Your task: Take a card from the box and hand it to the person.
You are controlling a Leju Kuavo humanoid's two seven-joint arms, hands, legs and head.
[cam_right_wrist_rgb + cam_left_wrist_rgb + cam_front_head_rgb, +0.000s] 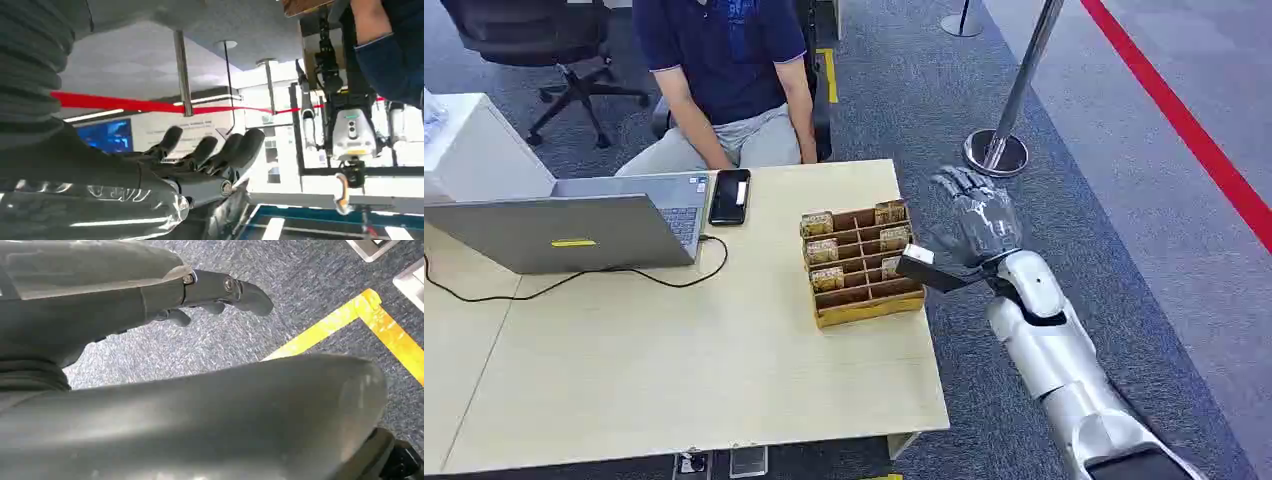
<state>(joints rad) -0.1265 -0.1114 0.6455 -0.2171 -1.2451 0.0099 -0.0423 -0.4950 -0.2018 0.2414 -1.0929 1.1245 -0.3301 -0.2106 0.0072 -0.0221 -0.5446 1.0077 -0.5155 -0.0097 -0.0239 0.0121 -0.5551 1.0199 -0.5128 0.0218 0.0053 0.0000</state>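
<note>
You have the right hand point(976, 222) raised off the right edge of the table point(674, 370), just beside the card box point(862, 263) and not touching it. Its fingers point(956, 185) are spread and a little curled, with nothing between them — the hand is released. The right wrist view agrees: the dark fingers fan out against the room with no card in them.

The box sits near the table's right edge, a wooden organiser split into rows of small compartments. Several cards point(817, 223) stand upright in it, showing along its far and left compartments, and all of them are in their slots.

Your left hand point(220, 292) hangs low over the blue-grey carpet point(280, 300), beside a strip of yellow floor tape point(350, 322). Its fingers are extended and only slightly bent, so the hand is open and loose, not clenched; nothing is seen in it.

The person point(724, 70) sits at the far side of the table in a dark blue shirt — arms down, hands below the table edge. A phone point(730, 196) lies near them beside an open laptop point(574, 230), whose black cable point(574, 280) trails across the tabletop.
</note>
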